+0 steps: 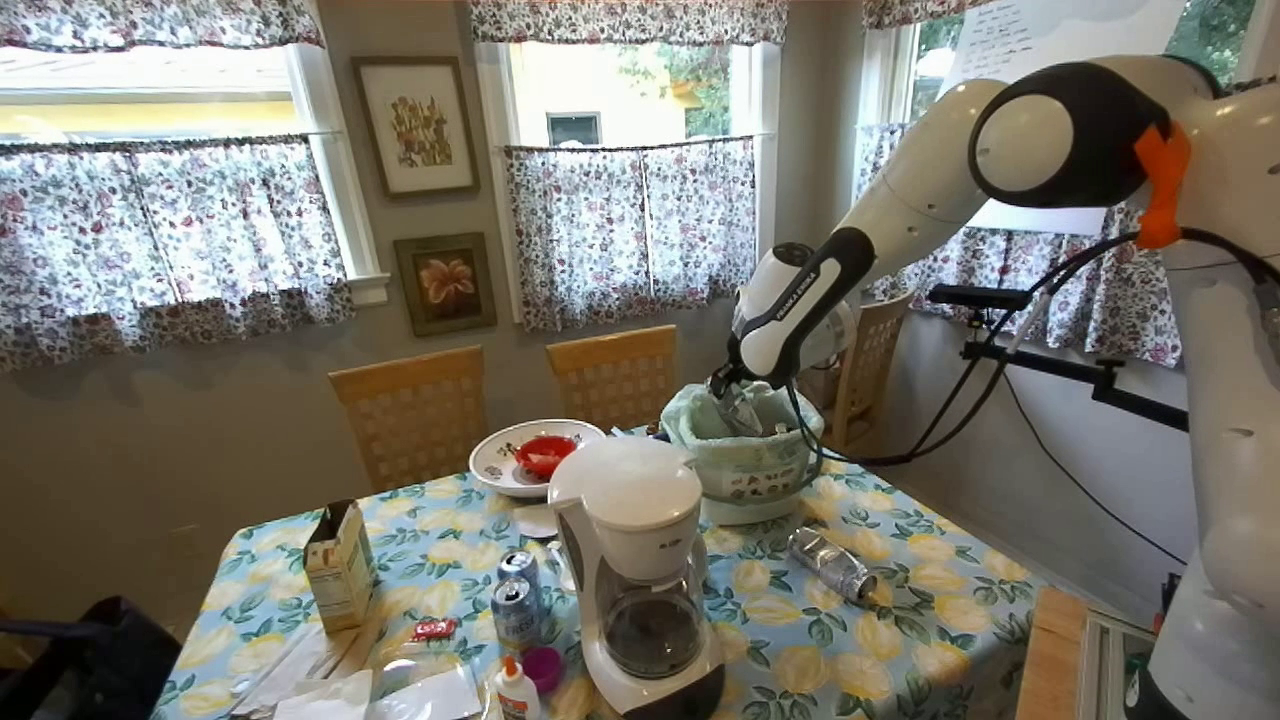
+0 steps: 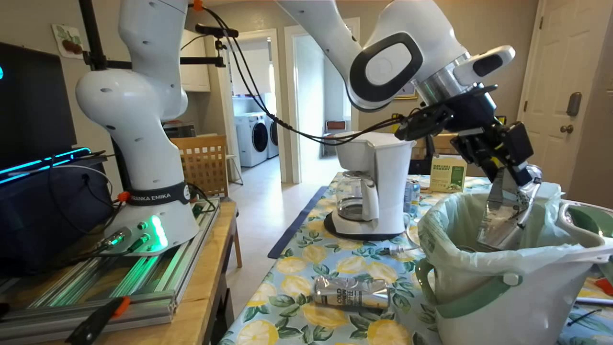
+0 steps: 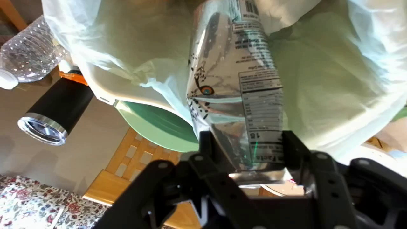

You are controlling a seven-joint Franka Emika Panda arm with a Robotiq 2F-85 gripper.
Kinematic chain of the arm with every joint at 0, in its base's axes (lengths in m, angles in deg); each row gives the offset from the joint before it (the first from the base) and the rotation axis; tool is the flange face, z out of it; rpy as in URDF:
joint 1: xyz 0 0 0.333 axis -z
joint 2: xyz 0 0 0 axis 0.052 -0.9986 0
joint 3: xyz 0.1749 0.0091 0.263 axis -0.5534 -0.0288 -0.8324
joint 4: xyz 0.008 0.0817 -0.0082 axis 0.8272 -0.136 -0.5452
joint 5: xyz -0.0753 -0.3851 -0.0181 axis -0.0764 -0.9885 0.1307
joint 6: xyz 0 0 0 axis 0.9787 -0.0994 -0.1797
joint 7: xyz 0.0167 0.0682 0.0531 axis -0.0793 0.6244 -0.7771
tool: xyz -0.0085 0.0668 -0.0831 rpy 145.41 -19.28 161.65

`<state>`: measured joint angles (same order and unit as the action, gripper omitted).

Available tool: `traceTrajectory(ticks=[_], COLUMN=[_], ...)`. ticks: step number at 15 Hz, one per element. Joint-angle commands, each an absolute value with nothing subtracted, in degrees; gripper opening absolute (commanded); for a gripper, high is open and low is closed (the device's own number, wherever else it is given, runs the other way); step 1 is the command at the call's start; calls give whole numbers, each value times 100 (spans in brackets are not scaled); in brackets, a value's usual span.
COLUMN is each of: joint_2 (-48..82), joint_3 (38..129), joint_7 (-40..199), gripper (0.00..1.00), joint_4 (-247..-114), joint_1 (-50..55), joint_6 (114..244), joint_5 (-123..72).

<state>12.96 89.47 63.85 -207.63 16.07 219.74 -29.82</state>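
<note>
Silver can point(image 3: 235, 95) between its jaws, the gripper point(image 3: 248, 144) points down over a white bin point(image 2: 517, 316) on the table point(image 1: 950, 575). Both black fingers point(image 3: 208, 146) pinch the can from opposite sides, close to its upper end. The can is dented, carries a nutrition panel, and hangs tilted in the bin's mouth, its free end pointing down. Around it is a pale green liner point(image 2: 450, 244), folded over the rim; whether the can touches it I cannot tell.

The bin stands near the table corner where the edge facing the robot meets the edge along the chairs point(image 1: 410, 410). Just inside the robot-side edge, near the bin, a second can point(image 2: 352, 291) lies on its side, marked as coffee. A white coffee maker point(image 1: 635, 500) stands between that can and two blue cans point(image 1: 516, 610). On the chair-side edge sits a white plate point(image 1: 488, 470) with a red bowl point(image 1: 550, 468) on it. Farther from the bin, a cardboard box point(image 1: 340, 570) stands upright toward the corner at the table's opposite end. A small red packet point(image 1: 433, 629) lies between the box and the blue cans; a glue bottle point(image 1: 513, 690) stands near the coffee maker. In the wrist view, a black tumbler point(image 3: 58, 109) and a clear bottle point(image 3: 31, 51) show past the bin's rim.
</note>
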Motion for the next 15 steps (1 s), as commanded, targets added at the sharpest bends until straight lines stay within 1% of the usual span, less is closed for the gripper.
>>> traceTrajectory(ticks=[1, 4, 5, 13, 15], joint_2=[2096, 2573, 2677, 3403, 3504], joint_3=[8680, 8655, 8837, 8841, 8858], joint_7=[6175, 6249, 6455, 6290, 6320], gripper=[32, 32, 32, 32, 32], joint_4=[-21278, -21440, -21442, -21450, -21516], joint_1=[1816, 1823, 1679, 1579, 1528], joint_6=[21550, 21180, 21082, 18731, 18325], joint_5=[-2840, -2739, -2796, -2025, -1969])
